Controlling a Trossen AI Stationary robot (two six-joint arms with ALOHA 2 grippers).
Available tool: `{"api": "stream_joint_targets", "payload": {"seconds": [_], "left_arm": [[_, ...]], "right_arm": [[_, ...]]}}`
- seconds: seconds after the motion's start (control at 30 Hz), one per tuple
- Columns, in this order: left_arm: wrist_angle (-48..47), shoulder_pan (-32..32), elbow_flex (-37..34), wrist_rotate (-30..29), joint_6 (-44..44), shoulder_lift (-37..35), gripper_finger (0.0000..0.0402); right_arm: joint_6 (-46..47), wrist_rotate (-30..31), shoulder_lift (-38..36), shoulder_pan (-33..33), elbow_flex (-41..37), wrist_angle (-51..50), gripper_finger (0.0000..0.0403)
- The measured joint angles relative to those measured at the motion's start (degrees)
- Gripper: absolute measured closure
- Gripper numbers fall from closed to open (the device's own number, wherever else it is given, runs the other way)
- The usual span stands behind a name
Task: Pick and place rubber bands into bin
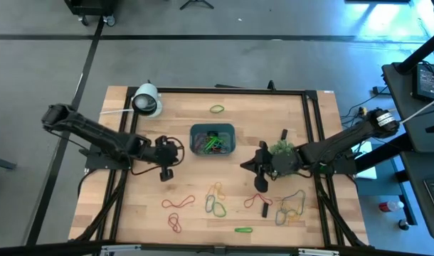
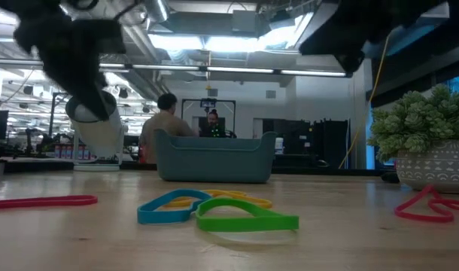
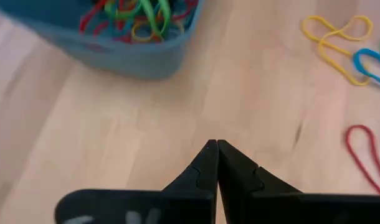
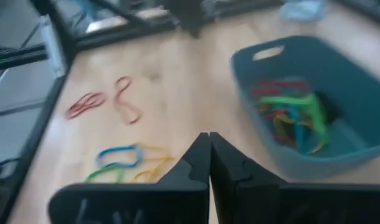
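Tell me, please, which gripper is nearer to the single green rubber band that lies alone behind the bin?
Left. The left gripper, shut and empty, sits beside the bin, diagonally from the green rubber band. The right gripper, also shut, is at the bin's other side, farther off.

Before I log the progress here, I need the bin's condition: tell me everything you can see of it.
The bin is a small, shallow blue-teal tray, plastic by its look, rectangular with rounded corners and a dip in its rim. It stands upright on the wooden table, near the middle, between the two arms. Inside lies a tangle of rubber bands, red, green, yellow and orange. Nothing grips it; both sets of fingers are shut and clear of it.
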Motion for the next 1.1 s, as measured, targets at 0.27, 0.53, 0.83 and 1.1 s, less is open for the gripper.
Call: {"api": "stream_joint_targets", "payload": {"seconds": [0.27,0.53,0.83,1.1], "left_arm": [[15.42,2.60,-13.54,-0.29,1.73,-3.55,0.0401],[16.55,6.49,-15.64,0.80,3.00,-3.51,0.0400],[16.33,9.01,-15.64,3.54,4.44,-3.49,0.0399],[17.99,9.20,-15.66,3.08,5.41,-3.48,0.0399]], "right_arm": [[22.45,-2.79,2.52,5.31,15.87,-37.53,0.0402],[46.88,-13.26,9.99,15.44,22.80,-49.23,0.0402],[64.45,-20.14,17.72,21.81,22.82,-51.41,0.0375],[56.99,-18.04,23.91,16.48,22.82,-49.99,0.0313]]}}
